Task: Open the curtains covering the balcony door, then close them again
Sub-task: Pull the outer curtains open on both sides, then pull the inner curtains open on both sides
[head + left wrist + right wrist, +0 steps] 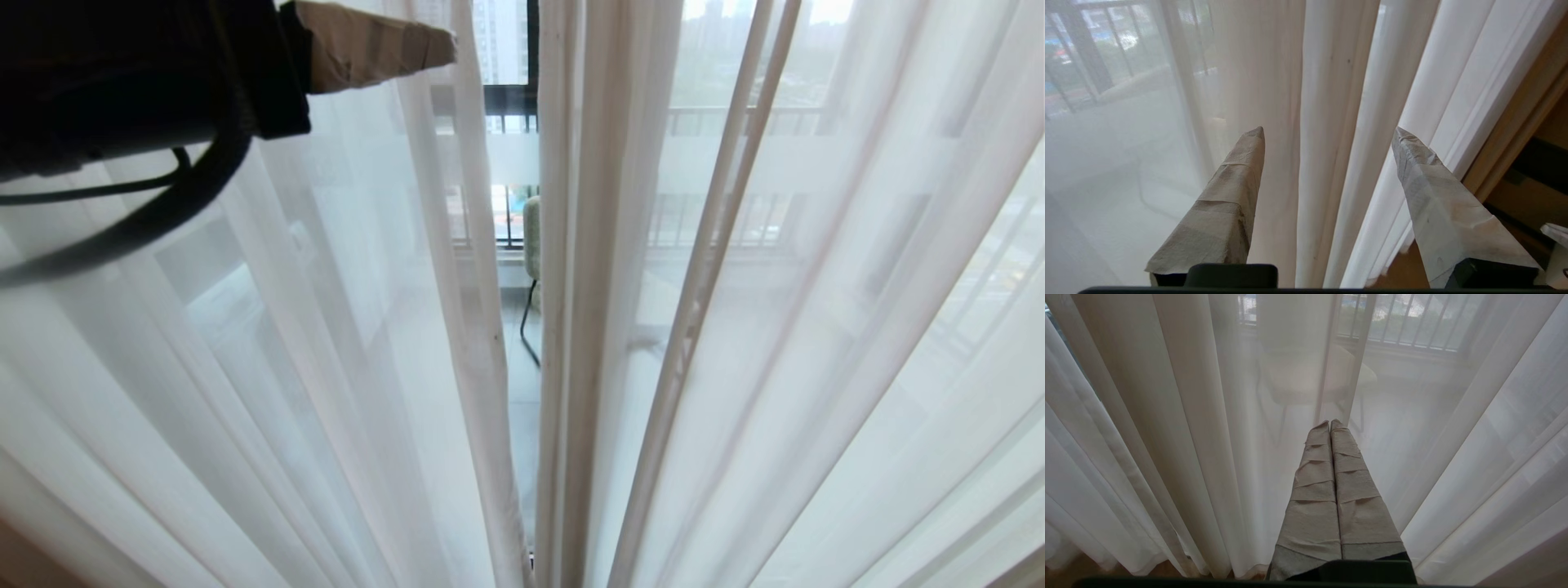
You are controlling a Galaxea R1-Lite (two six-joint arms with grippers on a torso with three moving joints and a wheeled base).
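The sheer white curtains (735, 343) hang across the balcony door (513, 98), parted by a narrow gap at centre through which a chair (532, 229) shows on the balcony. The left gripper (1327, 134), high on the left, has its taped fingers (1237, 183) spread apart, holding nothing. The right gripper (1330, 424) points at the sheer, fingers pressed together, empty.

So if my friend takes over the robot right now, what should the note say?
Left claw: open, raised at the sheer curtains, holding nothing.
Right claw: shut, empty, pointing at the sheer.
Curtains: the sheers hang almost shut, with a narrow gap in the middle showing the balcony door.
Done: cannot tell from here whether they were opened yet.
Left: check that, then finish closing the gap.
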